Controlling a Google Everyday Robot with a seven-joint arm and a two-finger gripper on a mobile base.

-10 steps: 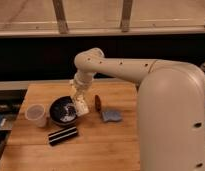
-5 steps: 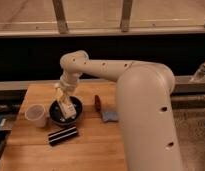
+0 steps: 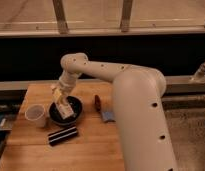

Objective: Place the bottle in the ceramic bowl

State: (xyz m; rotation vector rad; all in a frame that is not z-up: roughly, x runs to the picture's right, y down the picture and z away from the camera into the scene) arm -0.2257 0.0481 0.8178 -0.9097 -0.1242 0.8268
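Observation:
The dark glossy ceramic bowl sits on the left half of the wooden table. The cream-white bottle stands tilted over the inside of the bowl, with its lower end down in it. My gripper is right above the bowl's left part, at the bottle's upper end, and is letting go of the bottle. The arm reaches in from the right and bends down over the bowl. The bowl's far left inside is hidden behind the bottle and gripper.
A white cup stands just left of the bowl. A black striped bar lies in front of the bowl. A small red item and a blue object lie to the right of the bowl. The robot's big white arm covers the table's right side.
My gripper has carried the bottle leftward, from beside the bowl's right edge to over the bowl, and has lowered it into the bowl.

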